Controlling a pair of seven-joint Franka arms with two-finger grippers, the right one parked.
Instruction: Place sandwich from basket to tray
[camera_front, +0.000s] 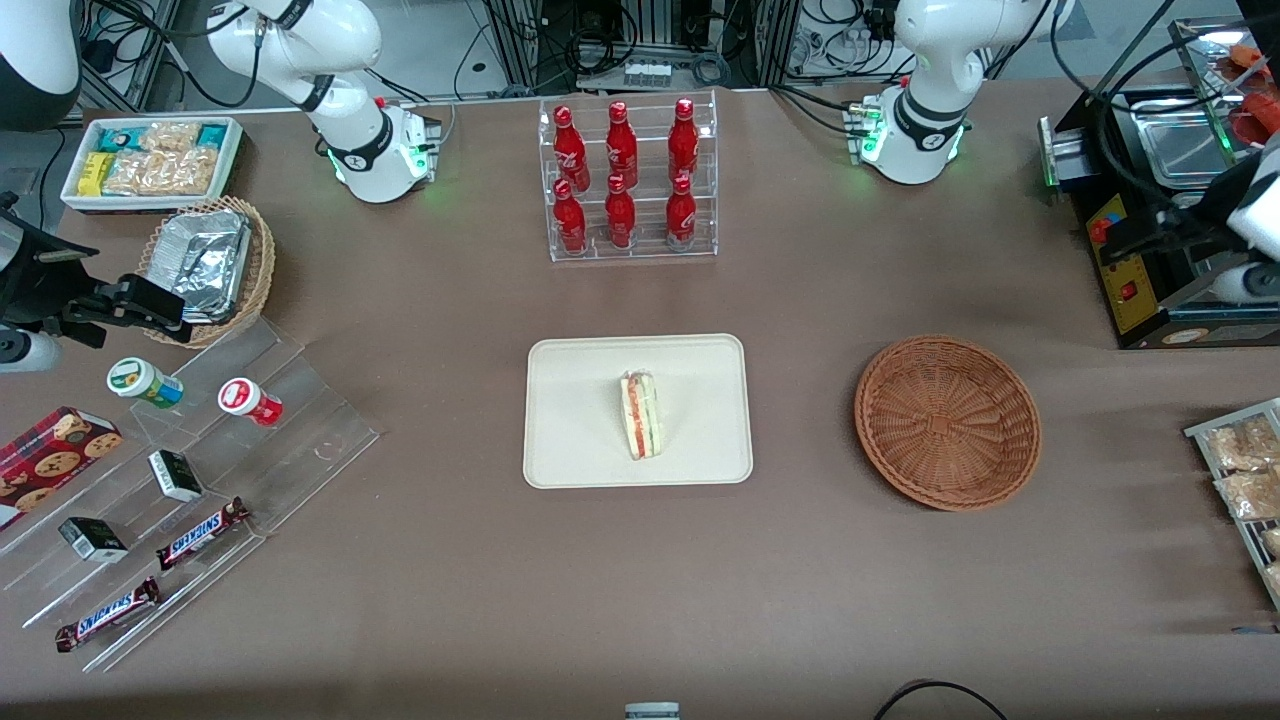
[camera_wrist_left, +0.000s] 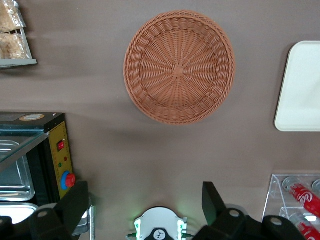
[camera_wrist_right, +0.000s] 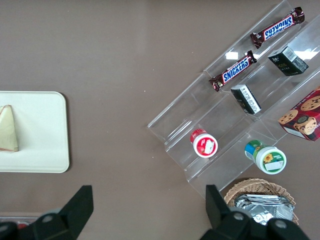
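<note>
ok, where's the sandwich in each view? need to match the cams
Front view: sandwich lies on the tray, beside the empty basket.
Left wrist view: not in it; only a tray edge and the basket show, with the open end effector above the table.
Right wrist view: on the tray, cut off by the frame.
Shared landmark: the tray.

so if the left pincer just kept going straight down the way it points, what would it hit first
Probably bare table, though depth is hard to judge. The open pincer, empty, points down at brown tabletop between the basket and the arm's base. The basket is empty; the sandwich lies on the tray.
</note>
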